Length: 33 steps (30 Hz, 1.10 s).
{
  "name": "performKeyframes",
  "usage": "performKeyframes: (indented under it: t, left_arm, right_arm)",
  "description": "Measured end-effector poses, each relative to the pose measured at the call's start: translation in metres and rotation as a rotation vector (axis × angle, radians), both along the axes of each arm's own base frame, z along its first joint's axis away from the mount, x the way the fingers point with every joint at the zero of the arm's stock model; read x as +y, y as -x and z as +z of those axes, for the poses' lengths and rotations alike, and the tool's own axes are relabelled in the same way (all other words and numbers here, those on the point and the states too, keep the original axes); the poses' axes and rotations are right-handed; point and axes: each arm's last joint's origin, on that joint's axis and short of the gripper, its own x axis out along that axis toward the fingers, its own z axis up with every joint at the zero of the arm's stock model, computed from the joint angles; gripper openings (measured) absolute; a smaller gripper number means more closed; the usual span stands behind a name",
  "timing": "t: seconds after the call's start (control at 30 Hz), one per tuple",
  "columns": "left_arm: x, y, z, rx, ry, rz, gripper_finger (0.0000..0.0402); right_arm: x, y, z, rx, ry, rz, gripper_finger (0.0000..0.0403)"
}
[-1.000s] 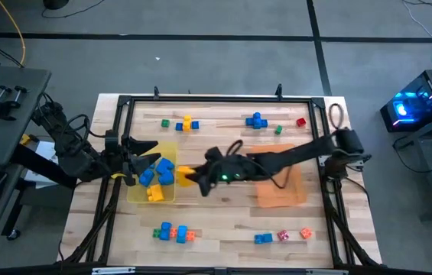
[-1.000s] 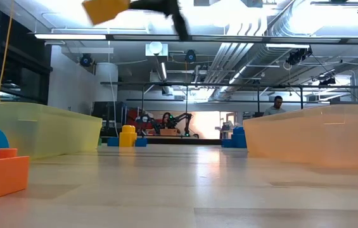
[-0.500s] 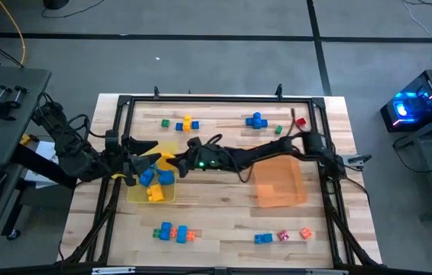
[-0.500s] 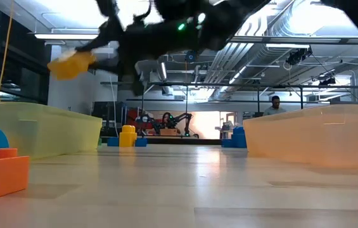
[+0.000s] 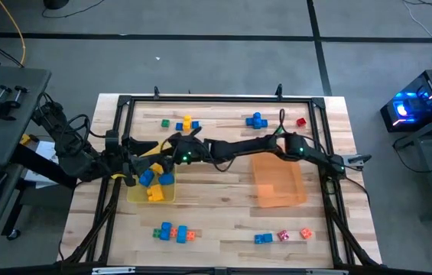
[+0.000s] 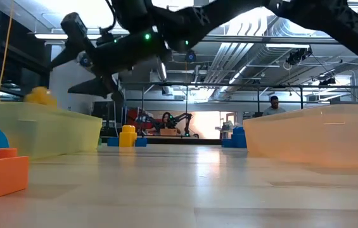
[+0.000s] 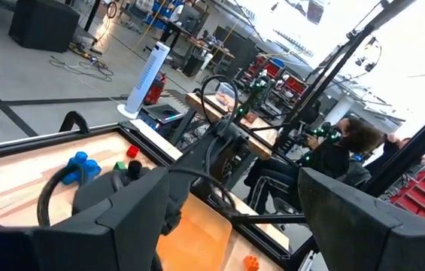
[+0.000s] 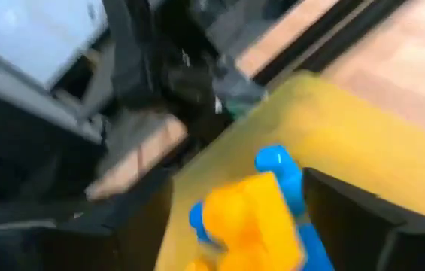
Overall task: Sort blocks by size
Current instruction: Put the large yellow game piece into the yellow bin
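Yellow block (image 8: 251, 214) loose just beyond our right tool (image 5: 171, 147), fingers spread wide, above yellow tray (image 5: 168, 194) at worktop (image 5: 223, 214) left side. Blue blocks (image 5: 154, 176) inside tray. Our left tool (image 5: 141, 153) spread, beside tray.

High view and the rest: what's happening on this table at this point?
The right gripper is stretched across to the yellow tray, open, with a yellow block just below it, apparently dropping in among the blue and yellow blocks already there. The left gripper waits open at the tray's edge. The orange tray looks empty; small blocks remain scattered.
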Motion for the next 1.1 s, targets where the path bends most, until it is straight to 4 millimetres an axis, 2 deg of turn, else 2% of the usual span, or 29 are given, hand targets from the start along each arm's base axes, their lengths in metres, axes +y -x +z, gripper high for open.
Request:
performKeyframes:
  t: [0.07,0.17,0.33,0.5,0.6,0.7,0.8,0.87,0.93,1.1]
  left_arm:
    - [0.000,0.000,0.000,-0.002,0.001,0.001,0.0282]
    - [0.004,-0.002,0.001,-0.005,0.004,0.027,0.0282]
    - [0.021,-0.011,0.003,-0.024,0.014,0.143,0.0282]
    - [0.051,-0.026,0.006,-0.032,-0.005,0.212,0.0282]
    - [0.075,-0.043,0.001,-0.013,0.004,0.245,0.0282]
    - [0.104,-0.065,-0.015,0.053,0.059,0.287,0.0282]
    - [0.139,-0.088,-0.037,0.152,0.150,0.328,0.0282]
    - [0.165,-0.102,-0.050,0.241,0.227,0.355,0.0282]
    - [0.190,-0.114,-0.066,0.373,0.310,0.365,0.0282]
    - [0.243,-0.134,-0.105,0.747,0.468,0.434,0.0282]
  right_arm:
    - [-0.006,0.001,0.012,0.029,0.024,0.054,0.0316]
    - [-0.023,0.010,0.041,0.096,0.101,0.075,0.0326]
    - [-0.062,0.044,0.073,0.316,0.338,0.122,0.0328]
    - [-0.112,0.098,0.106,0.561,0.476,0.197,0.0329]
    - [-0.144,0.131,0.116,0.646,0.467,0.209,0.0329]
    - [-0.174,0.167,0.125,0.651,0.438,0.173,0.0330]
    - [-0.198,0.212,0.140,0.635,0.413,0.070,0.0330]
    - [-0.207,0.242,0.144,0.628,0.390,0.016,0.0330]
    - [-0.206,0.268,0.149,0.598,0.370,-0.019,0.0330]
    - [-0.185,0.318,0.155,0.506,0.322,-0.097,0.0330]
